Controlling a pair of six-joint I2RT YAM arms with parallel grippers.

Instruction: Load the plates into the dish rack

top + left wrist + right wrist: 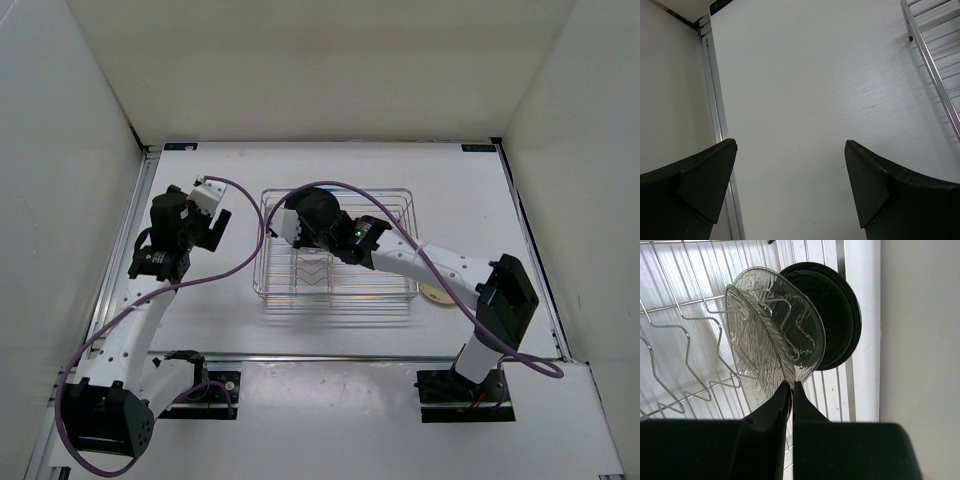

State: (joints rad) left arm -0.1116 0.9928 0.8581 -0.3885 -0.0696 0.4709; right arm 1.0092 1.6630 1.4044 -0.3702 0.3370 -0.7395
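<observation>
Clear ribbed round plate [757, 340], rim pinched by right gripper [791, 390], should seat upright between chrome wire dish rack [850, 395] prongs.

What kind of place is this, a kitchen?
Probably a robot test booth: white walls box in a white table, the left arm and right arm are bolted to its edge, and the right gripper holds a clear plate in a dish rack.

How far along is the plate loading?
Done: black plate and one clear plate stand in the rack. In hand: right end effector pinches the second clear plate at the prongs. To do: tan plate, outside the rack; left end effector open, empty.
</observation>
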